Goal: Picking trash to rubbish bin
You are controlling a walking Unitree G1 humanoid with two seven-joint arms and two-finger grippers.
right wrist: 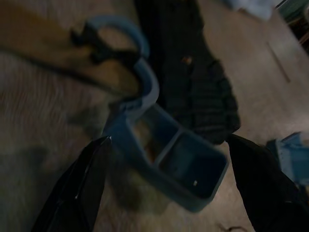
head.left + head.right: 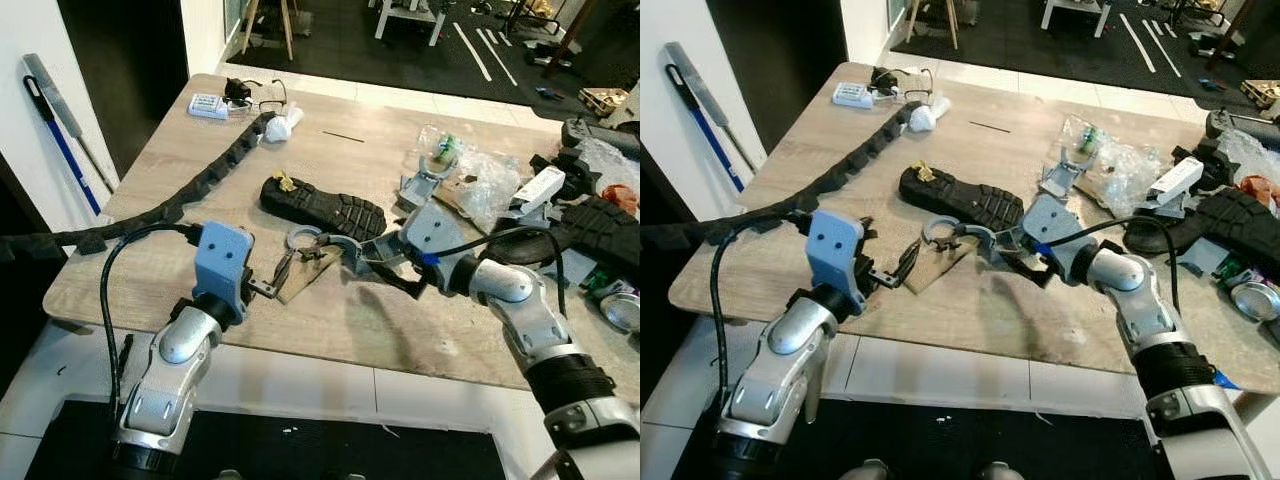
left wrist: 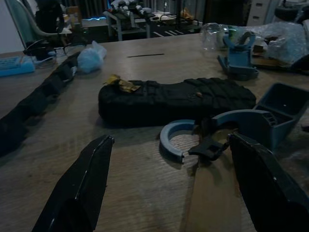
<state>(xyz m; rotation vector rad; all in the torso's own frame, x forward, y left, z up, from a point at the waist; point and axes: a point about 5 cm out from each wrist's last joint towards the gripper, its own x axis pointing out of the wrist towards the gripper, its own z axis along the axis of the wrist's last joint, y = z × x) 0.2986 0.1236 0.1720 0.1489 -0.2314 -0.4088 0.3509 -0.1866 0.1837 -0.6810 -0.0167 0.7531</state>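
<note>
Now right hand (image 1: 164,183) fingers apart, straddling blue plastic bracket (image 1: 169,159) beside shoe sole (image 2: 325,208).

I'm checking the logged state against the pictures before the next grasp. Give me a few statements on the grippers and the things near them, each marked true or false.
1. The left gripper is open above the brown scrap of card. True.
2. The right gripper is shut on the black shoe sole. False: its fingers stand apart on either side of the blue plastic part, not yet closed on it.
3. The shoe sole lies flat on the wooden table, beyond the blue part. True.
4. A crumpled white tissue lies at the table's near edge. False: it lies towards the far side, by the black cable chain.
5. Both arms hang idle. False: both reach over the table.
</note>
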